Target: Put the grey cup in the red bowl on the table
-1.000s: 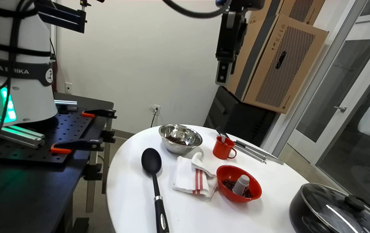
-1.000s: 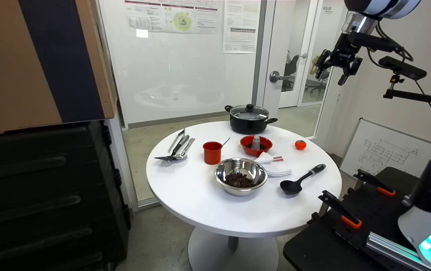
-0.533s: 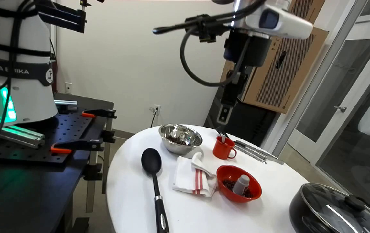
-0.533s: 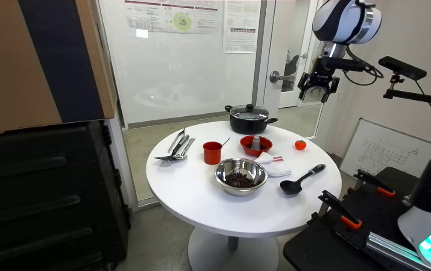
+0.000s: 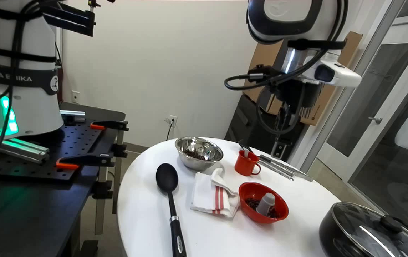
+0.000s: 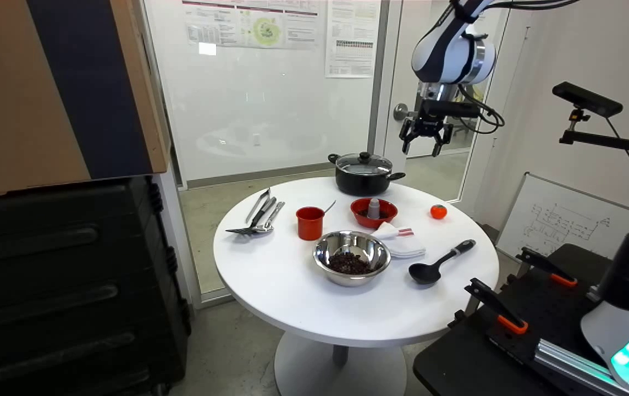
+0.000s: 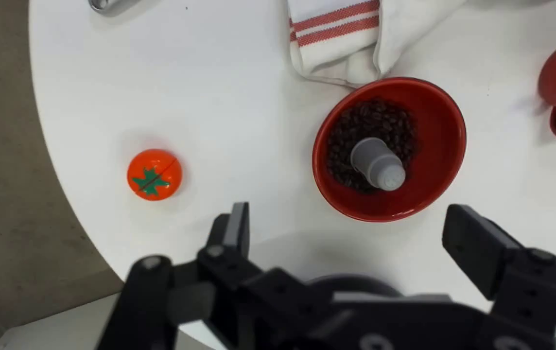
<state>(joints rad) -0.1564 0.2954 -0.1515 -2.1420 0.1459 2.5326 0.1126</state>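
Observation:
The grey cup (image 5: 265,204) sits inside the red bowl (image 5: 255,216), base up and slightly tilted, on dark beans. The cup also shows in the other views (image 6: 374,210) (image 7: 374,160), as does the red bowl (image 6: 368,221) (image 7: 436,146). The bowl rests on the white round table (image 6: 292,308). My gripper (image 6: 421,153) is open and empty, raised above the table near the pot. In the wrist view its fingers (image 7: 347,208) are wide apart, with the cup and bowl beyond them. It also shows side-on in an exterior view (image 5: 278,151).
A red mug (image 6: 310,224), a steel bowl with beans (image 6: 347,279), a white towel (image 5: 207,194), and a black spoon (image 5: 167,178) surround the bowl. A lidded black pot (image 6: 364,181), a tomato (image 7: 154,175) and metal utensils (image 6: 262,214) lie near the table's edges.
The arm has swung over the table and come down, its gripper moving left in an exterior view toward the pot. The gripper has stayed open. The cup and bowl have not moved.

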